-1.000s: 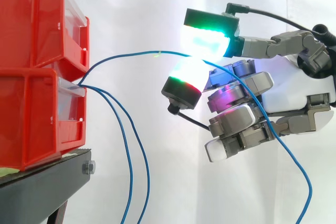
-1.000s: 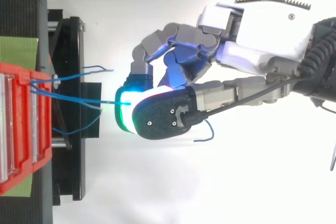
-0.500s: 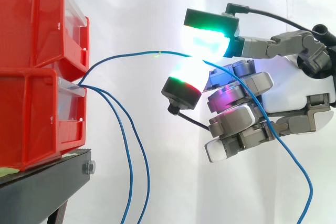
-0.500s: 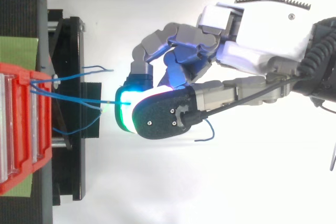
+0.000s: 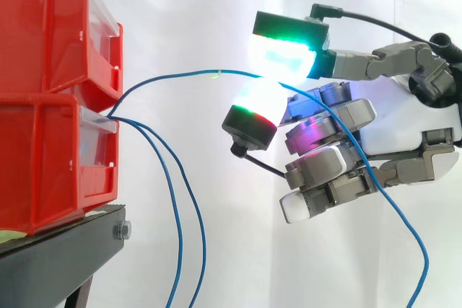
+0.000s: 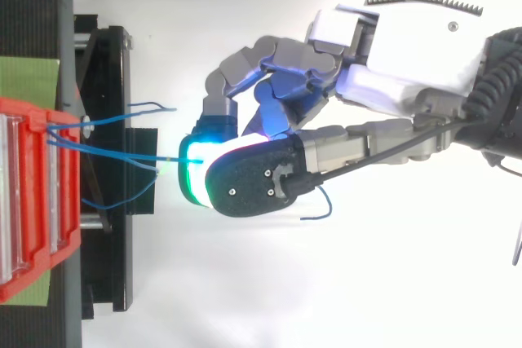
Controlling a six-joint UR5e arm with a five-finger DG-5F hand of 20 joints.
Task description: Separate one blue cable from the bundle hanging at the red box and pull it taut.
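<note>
Red bins (image 5: 50, 99) stand stacked on a black stand (image 5: 65, 250) at the left. Three blue cables come out between them. One blue cable (image 5: 188, 73) arcs rightward and is pinched between the hand's (image 5: 404, 128) glowing pads (image 5: 281, 55), then trails down past the palm to the lower right. Two other blue cables (image 5: 177, 214) hang down from the bins, apart from the hand. In the top view the hand (image 6: 391, 46) reaches left and the pinched cable (image 6: 122, 156) runs nearly straight to the red bin (image 6: 33, 193).
A white curtain backs the scene. The black stand's frame (image 6: 106, 169) lies under the cables, with a green strip (image 6: 28, 79) beside the bins. Loose blue cable ends (image 6: 159, 107) spread over the stand.
</note>
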